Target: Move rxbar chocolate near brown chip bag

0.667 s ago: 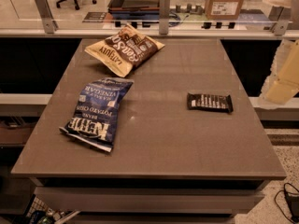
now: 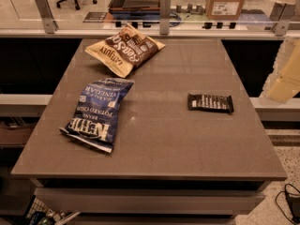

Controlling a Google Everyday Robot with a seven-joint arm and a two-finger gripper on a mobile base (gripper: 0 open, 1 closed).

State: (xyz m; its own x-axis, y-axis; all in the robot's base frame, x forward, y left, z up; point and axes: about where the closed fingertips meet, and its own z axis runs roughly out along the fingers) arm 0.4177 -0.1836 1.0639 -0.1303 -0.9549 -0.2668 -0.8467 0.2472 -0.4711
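Brown table: rxbar chocolate sits centre-right, well apart from brown chip bag upper left; gripper at right edge, open and empty; move apparently not begun.

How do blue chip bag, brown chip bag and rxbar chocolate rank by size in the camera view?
1. blue chip bag, nearer, so unsure.
2. brown chip bag.
3. rxbar chocolate.
Claw: right edge, beside table.

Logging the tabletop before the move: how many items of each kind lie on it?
Chip bags: 2, the brown chip bag and the blue Kettle chip bag
Bars: 1, the rxbar chocolate
Total: 3
The gripper is beyond the right side of the table, touching none of them.
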